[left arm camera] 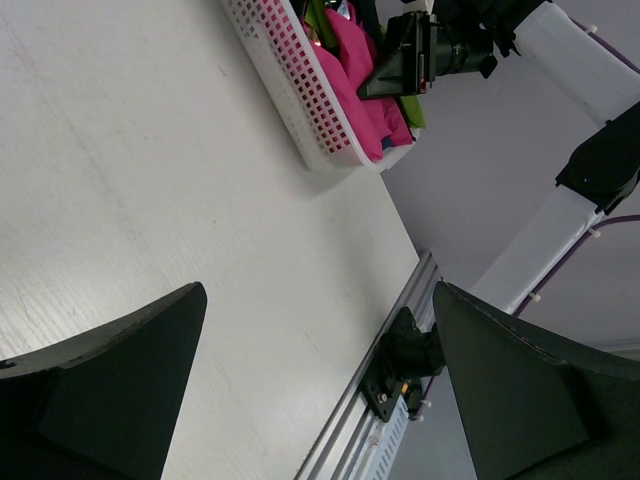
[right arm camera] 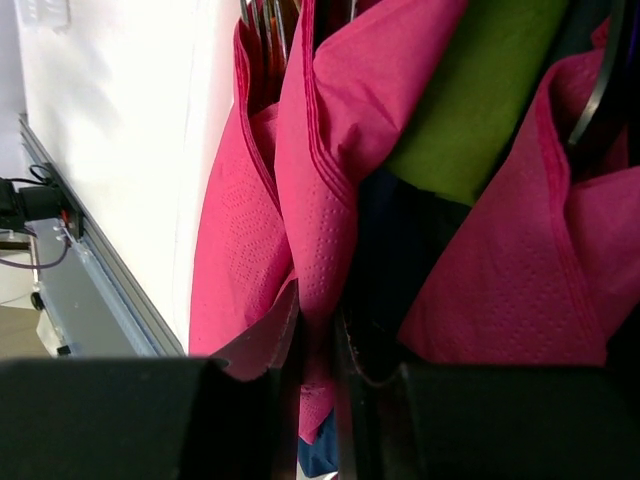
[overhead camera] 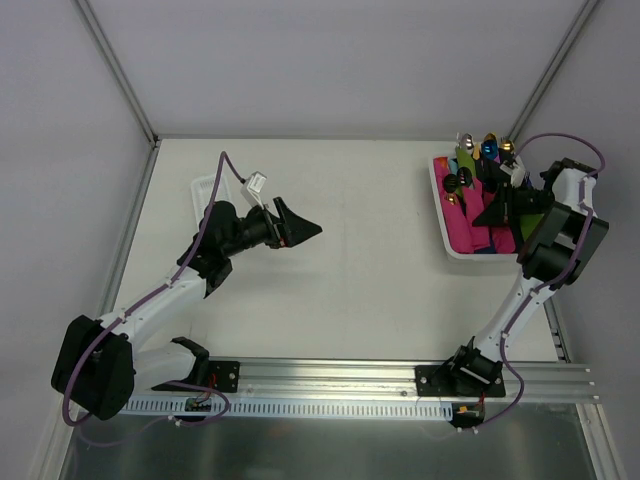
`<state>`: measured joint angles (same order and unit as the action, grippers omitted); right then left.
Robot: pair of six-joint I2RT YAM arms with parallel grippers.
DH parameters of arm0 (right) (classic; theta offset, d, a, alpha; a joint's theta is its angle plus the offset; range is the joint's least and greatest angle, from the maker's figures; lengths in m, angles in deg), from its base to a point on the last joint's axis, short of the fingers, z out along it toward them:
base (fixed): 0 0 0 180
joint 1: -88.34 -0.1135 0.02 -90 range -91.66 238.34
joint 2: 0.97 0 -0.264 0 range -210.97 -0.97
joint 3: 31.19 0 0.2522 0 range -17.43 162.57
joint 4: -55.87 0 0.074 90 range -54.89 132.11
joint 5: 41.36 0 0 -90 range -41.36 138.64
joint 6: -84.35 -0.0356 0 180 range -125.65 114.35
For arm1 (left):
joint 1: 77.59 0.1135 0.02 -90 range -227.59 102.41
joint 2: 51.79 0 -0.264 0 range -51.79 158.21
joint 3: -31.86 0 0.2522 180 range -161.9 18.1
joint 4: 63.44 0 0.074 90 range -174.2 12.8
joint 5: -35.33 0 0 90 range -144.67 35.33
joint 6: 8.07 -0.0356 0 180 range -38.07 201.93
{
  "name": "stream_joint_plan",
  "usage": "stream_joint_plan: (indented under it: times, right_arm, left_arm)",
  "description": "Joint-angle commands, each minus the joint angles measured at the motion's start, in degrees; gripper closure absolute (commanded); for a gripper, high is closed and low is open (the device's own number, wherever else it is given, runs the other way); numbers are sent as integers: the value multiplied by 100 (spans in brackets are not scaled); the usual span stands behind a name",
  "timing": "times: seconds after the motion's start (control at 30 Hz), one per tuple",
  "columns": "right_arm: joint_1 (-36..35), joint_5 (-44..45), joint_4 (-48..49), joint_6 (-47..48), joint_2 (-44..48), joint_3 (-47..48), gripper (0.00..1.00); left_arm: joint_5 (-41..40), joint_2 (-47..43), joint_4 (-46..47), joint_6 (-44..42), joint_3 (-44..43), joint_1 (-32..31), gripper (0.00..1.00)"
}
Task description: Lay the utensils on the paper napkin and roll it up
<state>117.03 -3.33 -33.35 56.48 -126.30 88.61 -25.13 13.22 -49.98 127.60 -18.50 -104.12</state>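
Note:
My right gripper (overhead camera: 492, 212) hangs over the white basket (overhead camera: 438, 200) at the right of the table. In the right wrist view this gripper (right arm camera: 322, 312) is shut on a fold of the magenta paper napkin (right arm camera: 320, 200), which runs up as a slim roll among other pink folds. Thin dark prongs of the utensils (right arm camera: 262, 18) show at its upper end; the rest of them is hidden. My left gripper (overhead camera: 308, 230) hovers over the table's left-middle. It stands open (left arm camera: 320, 290) with only bare tabletop between its fingers.
The basket (left arm camera: 290, 80) also holds a green napkin (right arm camera: 480, 100), more pink ones (overhead camera: 462, 228) and rolled napkins with shiny heads (overhead camera: 482, 150). A narrow white ridged tray (overhead camera: 203, 190) lies at the back left, partly behind my left arm. A metal rail (overhead camera: 330, 375) runs along the near edge.

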Motion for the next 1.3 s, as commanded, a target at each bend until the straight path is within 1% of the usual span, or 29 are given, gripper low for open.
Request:
stream_joint_plan:
  times: [0.0,0.07,0.1,0.17,0.27,0.37,0.43,0.6,0.7,0.73,0.77,0.83,0.87,0.93,0.97,1.0,1.03,1.07,1.1,1.17,1.2,1.23,1.27]
  right_arm:
    - [-3,889,-891,115,-104,364,100]
    - [-12,1003,-979,177,-158,461,98]
    - [-21,1100,-971,186,-140,453,88]
    - [-21,1171,-909,203,-27,383,80]
    - [-21,1311,-742,133,132,268,75]
    - [-30,1364,-646,46,360,233,64]
    - [-47,1425,-584,27,510,242,56]
    - [-83,1601,-408,-200,826,390,51]
    - [-109,1751,-320,-306,1064,531,50]
    - [-118,1873,-224,-350,1142,584,47]
    - [-126,1944,-154,-394,1335,585,40]
    - [-162,2093,57,-473,1538,593,38]
    - [-170,2103,127,-517,1643,602,35]
    - [-223,2138,268,-614,1933,646,23]
    - [-258,2112,260,-658,2021,733,22]
    - [-293,2077,269,-728,2205,760,15]
    - [-398,1955,269,-798,2302,795,11]
    - [-573,1779,269,-955,2538,761,10]
    - [-575,1778,269,-1053,2541,708,10]
    - [-986,1497,531,-1377,2978,446,7]
    - [-1153,1444,715,-1831,3154,18,1]
    - [-1572,1374,1204,-2088,3530,-256,1]
    - [-1820,1356,1496,-2360,3743,-555,1]
  left_arm:
    - [61,20,275,12,-58,24,1]
    - [61,11,275,12,-58,33,1]
    - [61,3,266,3,-58,24,1]
    - [52,-24,214,-23,-58,24,1]
    - [8,-50,73,-84,-84,24,1]
    - [-53,-103,-68,-164,-128,33,1]
    - [-80,-155,-164,-207,-163,24,1]
    - [-307,-270,-454,-321,-198,33,1]
    - [-510,-393,-910,-453,-277,24,1]
    - [-728,-454,-1295,-584,-382,33,1]
    - [-861,-481,-1516,-664,-453,33,2]
    - [-1212,-542,-1903,-901,-619,51,1]
    - [-1309,-560,-2270,-954,-664,77,1]
    - [-1459,-525,-2580,-1094,-795,199,1]
    - [-1477,-490,-2703,-1139,-857,261,1]
    - [-1495,-481,-3114,-1226,-910,323,1]
    - [-1495,-472,-3248,-1288,-971,445,1]
    - [-1504,-481,-3441,-1393,-981,490,1]
    - [-1530,-507,-3513,-1394,-981,534,1]
    - [-1565,-629,-3653,-1569,-972,639,1]
    - [-1687,-665,-3741,-1631,-972,666,1]
    - [-1741,-735,-3907,-1718,-989,692,1]
    - [-1785,-762,-3987,-1772,-1007,736,1]
